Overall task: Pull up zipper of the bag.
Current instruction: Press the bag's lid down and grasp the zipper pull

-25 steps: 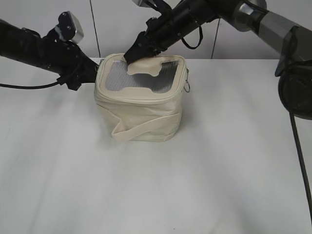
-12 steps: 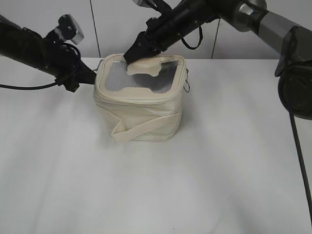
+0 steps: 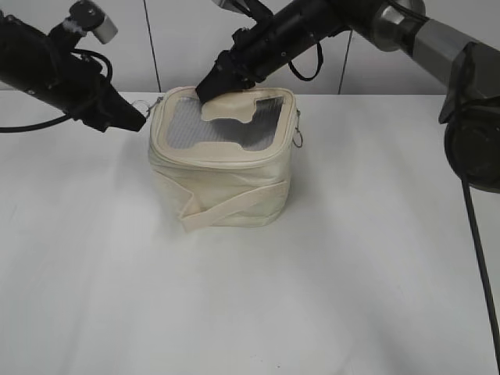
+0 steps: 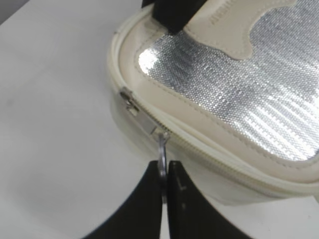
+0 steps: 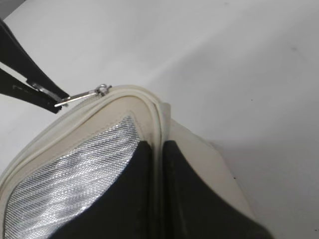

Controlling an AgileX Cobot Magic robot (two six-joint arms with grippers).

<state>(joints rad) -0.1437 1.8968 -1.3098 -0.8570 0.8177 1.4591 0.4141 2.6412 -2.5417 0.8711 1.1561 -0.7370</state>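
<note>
Raised and withdrawn toward 10 o'clock, the left end effector (image 4: pixel 164 181) is clamped on the zipper (image 4: pixel 162 149) ring pull; the right end effector (image 3: pixel 209 88) is pinched on the bag (image 3: pixel 223 168) rim at 12 o'clock, mid white counter (image 3: pixel 250 297), before a pale panelled wall (image 3: pixel 180 39).

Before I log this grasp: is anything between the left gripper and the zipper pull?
Nothing visible. The left gripper is shut on the ring pull, which hangs from the slider at the bag's rim.
</note>
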